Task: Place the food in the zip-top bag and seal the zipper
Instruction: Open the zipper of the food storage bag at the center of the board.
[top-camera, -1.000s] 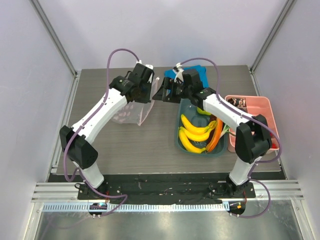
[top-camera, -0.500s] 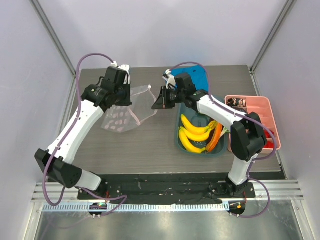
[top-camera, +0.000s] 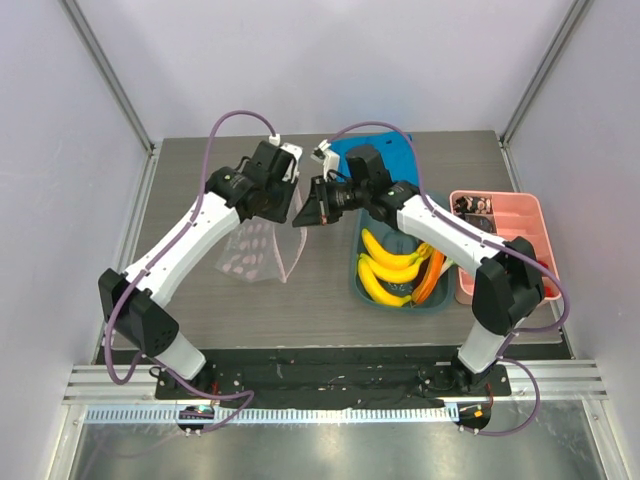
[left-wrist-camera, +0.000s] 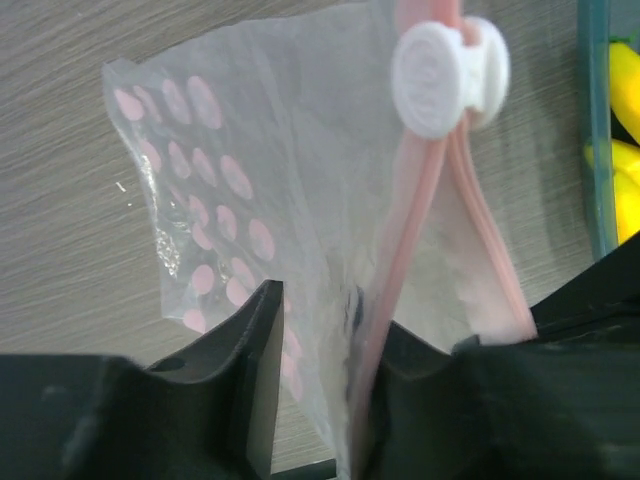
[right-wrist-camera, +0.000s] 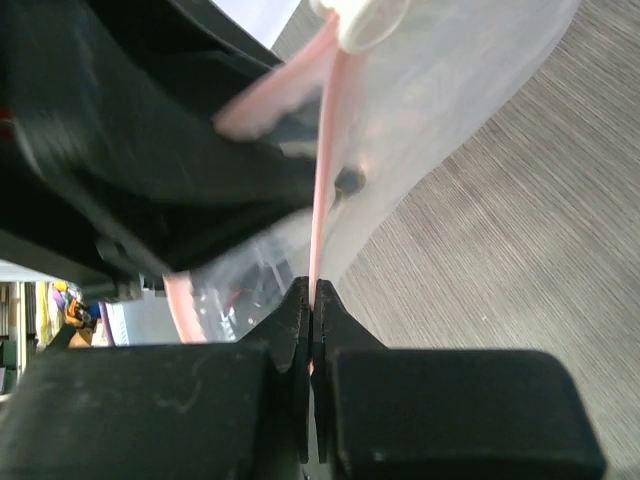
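Observation:
The zip-top bag (top-camera: 250, 250), clear with pink dots, hangs above the table's left half between my two grippers. My right gripper (right-wrist-camera: 312, 285) is shut on the pink zipper (right-wrist-camera: 325, 150) just below the white slider tab (right-wrist-camera: 365, 20). My left gripper (left-wrist-camera: 328, 305) stands open, and the bag (left-wrist-camera: 220, 180) film and the zipper (left-wrist-camera: 420, 210) pass loosely between its fingers, below the slider tab (left-wrist-camera: 440, 75). The food lies in a teal tub (top-camera: 362, 215) to the right: a yellow banana bunch (top-camera: 385, 265) and an orange carrot (top-camera: 430, 275) show.
A pink tray (top-camera: 520, 215) with small dark and red pieces stands at the right edge. A blue folded cloth (top-camera: 390, 152) lies at the back behind the right arm. The teal tub's rim (left-wrist-camera: 597, 130) sits close to the bag's right side.
My right gripper has shut on the zipper strip. My left arm swung out left with the bag, came back toward the centre, and its jaws have parted.

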